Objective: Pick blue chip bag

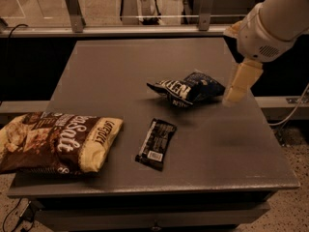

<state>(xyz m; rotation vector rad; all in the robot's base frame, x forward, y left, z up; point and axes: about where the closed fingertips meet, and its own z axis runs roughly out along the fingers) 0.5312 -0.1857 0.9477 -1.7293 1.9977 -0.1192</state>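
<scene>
The blue chip bag [187, 88] lies on the grey table [120, 76], right of the middle; it is small, dark navy and glossy with white lettering, and crumpled. My gripper [237, 92] hangs from the white arm [273, 23] at the right. It is just to the right of the bag, well above the tabletop, and holds nothing that I can see.
A large brown-and-cream bag [55, 141] lies at the table's front left, overhanging the edge. A slim black wrapped bar [156, 143] lies in front of the blue bag. A railing with metal posts [72, 6] runs behind the table. A cable [294, 110] hangs at the right.
</scene>
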